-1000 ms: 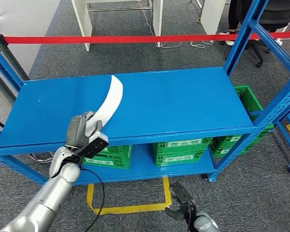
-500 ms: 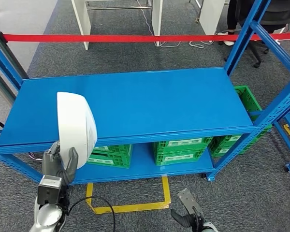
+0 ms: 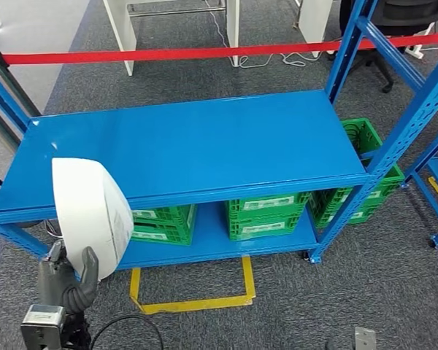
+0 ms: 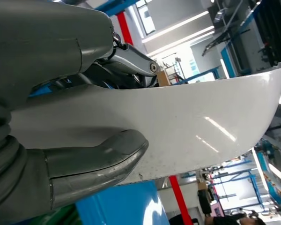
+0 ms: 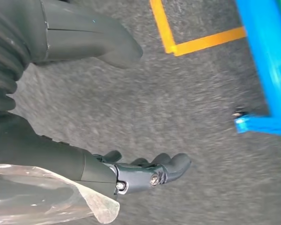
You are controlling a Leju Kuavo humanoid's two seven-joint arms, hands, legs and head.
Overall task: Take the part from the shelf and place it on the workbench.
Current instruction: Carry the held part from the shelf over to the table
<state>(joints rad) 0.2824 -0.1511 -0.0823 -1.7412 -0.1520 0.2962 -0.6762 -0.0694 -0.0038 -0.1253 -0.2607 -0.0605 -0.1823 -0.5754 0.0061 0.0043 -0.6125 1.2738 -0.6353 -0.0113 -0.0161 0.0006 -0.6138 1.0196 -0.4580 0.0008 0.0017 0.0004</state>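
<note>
The left hand (image 3: 68, 281) sits at the lower left of the head view, its thumb and dark fingers pinching the bottom edge of the white curved part (image 3: 90, 215). The part stands upright above the hand, clear of the blue shelf (image 3: 206, 146) and overlapping the shelf's front edge in the picture. In the left wrist view the thick grey thumb (image 4: 96, 164) presses flat on the part's smooth face (image 4: 188, 126) while darker fingers clamp the opposite side.

The part is off the shelf, so the step in hand looks like the carry to the workbench. The grip holds one end only, with most of the glossy shell standing free above it, so any turn should be slow and the wrist steady to keep the part from levering out. The raised end should be kept away from the blue uprights.

The right hand (image 5: 146, 171) hangs over grey carpet, fingers apart and loosely curved, holding nothing.

No workbench can be made out, so the placing spot is unknown. The print on the part's label is too small to read. A clear film (image 5: 43, 197) at the lower left of the right wrist view is hard to identify.
</note>
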